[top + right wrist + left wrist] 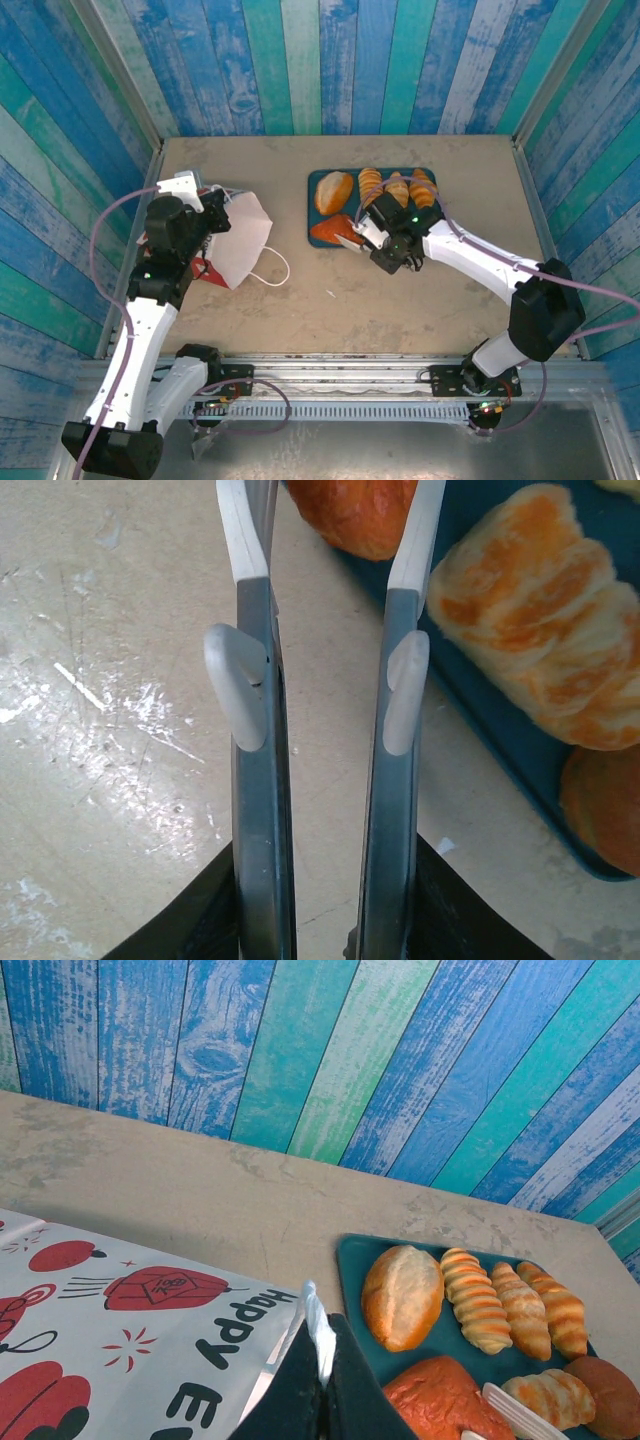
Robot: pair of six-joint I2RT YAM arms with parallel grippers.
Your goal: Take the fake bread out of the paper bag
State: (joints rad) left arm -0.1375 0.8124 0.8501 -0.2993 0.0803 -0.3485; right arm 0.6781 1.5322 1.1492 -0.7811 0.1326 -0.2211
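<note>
Golden-orange bread (402,1295), teal tray (352,1262), white bag (150,1365) w/ red prints

Robotics test cell, dressed like a stage set: a beige tabletop (400,300) is boxed on three sides by wall panels (350,60) patterned as weathered blue and green planks, possibly printed rather than real wood. A white-and-black left arm (140,330) and right arm (470,258) are bolted beside an aluminium rail (340,362) at the near edge, with purple cables (96,240) looping off them. Toy pastries (397,188) on a teal tray (313,212) and a printed paper bag (243,235) serve as props.
</note>
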